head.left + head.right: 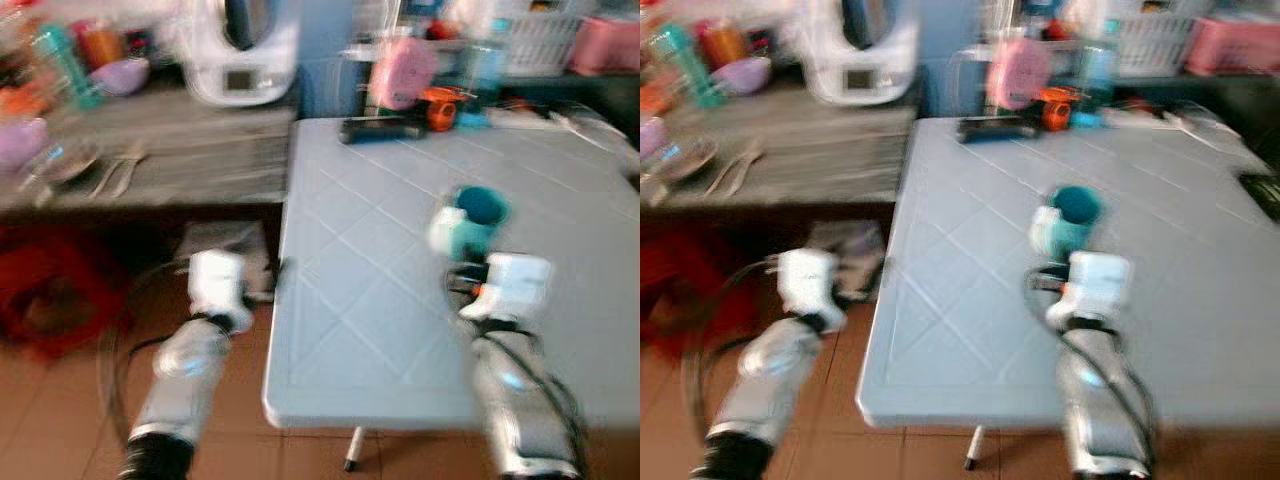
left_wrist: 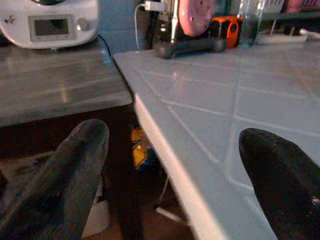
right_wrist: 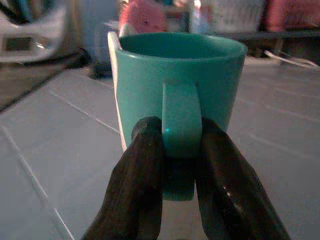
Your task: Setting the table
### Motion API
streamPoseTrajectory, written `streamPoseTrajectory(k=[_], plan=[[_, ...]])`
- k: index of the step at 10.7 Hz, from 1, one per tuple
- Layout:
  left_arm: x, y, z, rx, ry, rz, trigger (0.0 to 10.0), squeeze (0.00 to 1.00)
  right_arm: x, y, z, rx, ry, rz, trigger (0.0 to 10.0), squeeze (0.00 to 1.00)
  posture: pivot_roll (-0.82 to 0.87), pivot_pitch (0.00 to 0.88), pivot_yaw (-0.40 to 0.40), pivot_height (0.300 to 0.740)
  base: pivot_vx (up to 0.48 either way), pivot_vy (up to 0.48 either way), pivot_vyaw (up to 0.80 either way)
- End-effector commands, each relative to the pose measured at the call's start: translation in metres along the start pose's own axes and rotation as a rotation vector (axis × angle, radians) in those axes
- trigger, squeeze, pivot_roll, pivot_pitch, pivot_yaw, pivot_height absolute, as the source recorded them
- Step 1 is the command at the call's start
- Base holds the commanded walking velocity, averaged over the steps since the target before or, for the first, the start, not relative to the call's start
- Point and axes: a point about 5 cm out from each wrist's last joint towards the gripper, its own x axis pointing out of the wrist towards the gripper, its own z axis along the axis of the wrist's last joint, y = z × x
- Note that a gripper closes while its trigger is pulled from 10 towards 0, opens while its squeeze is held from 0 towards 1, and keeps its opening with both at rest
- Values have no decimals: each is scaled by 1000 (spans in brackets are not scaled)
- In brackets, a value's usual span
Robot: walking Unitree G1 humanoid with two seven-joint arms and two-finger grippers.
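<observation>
A teal mug hangs just above the pale blue table, upright, with a white patch on its side. My right gripper is shut on the mug's handle, one black finger on each side. My left gripper is open, low beside the table's left edge, with nothing between its fingers. Both silver arms reach forward in the blurred eye views, the left arm over the floor and the right arm over the table's near edge.
A grey counter stands to the left with a white appliance, cutlery, a purple bowl and bottles. At the table's far edge lie a dark handled tool, an orange object and a pink item. Tiled floor lies below.
</observation>
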Motion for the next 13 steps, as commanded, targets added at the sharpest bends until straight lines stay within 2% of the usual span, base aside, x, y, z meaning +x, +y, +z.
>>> streamPoseTrajectory(k=[1,7,9,13], plan=[[2,-7,-1,-3,-3,-20,10000,0,1,-7,5,-13,-13,-20,10000,0,48,0,72,740,0,405,-463],[2,-8,-1,7,-2,-26,10000,0,0,-3,4,-37,-15,-5,10000,0,49,0,87,740,0,403,0],[2,-8,-2,7,0,-25,10000,0,-1,-2,3,-41,-12,-12,10000,0,48,4,85,740,0,403,656],[2,-10,-3,9,6,-26,10000,0,-1,-5,3,-43,-12,-23,10000,0,43,8,88,740,0,406,0]])
